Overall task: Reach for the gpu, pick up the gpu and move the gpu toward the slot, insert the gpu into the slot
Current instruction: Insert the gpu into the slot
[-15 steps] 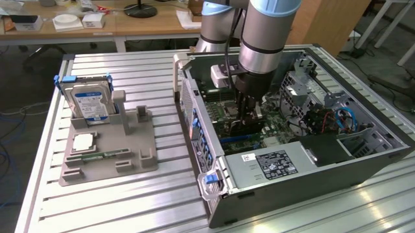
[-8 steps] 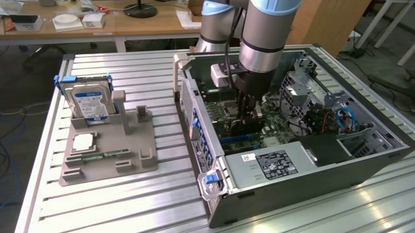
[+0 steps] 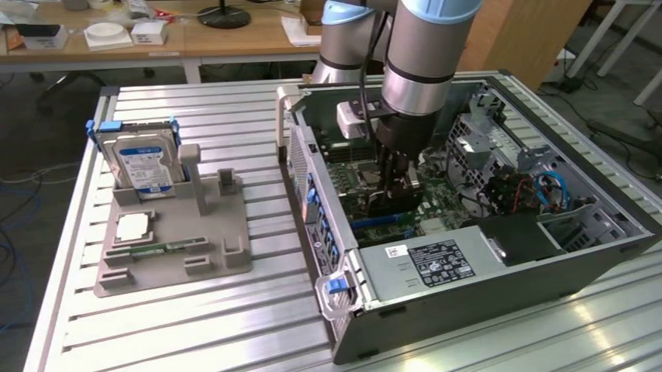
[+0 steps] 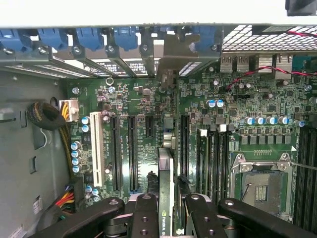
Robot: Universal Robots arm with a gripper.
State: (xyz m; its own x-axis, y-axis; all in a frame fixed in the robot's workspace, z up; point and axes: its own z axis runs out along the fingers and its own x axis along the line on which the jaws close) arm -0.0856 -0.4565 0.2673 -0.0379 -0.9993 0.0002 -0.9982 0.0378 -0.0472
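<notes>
Hovering inside the computer case [image 3: 486,306], my gripper [image 4: 167,210] is clamped on the gpu [image 4: 166,183], upright close over the motherboard [image 4: 257,104]: step 3, insertion, which I judge needs square alignment and straight pressing.

gpu [image 4: 166,188]: one
hard drive [image 3: 143,164]: one
memory stick [image 3: 157,249]: one
grey holder [image 3: 229,268]: one, on the table [image 3: 207,333], near its edge at the exterior view's left
computer case [image 3: 497,301]: one
power supply [image 3: 435,263]: one
robot arm [image 3: 424,70]: one
</notes>
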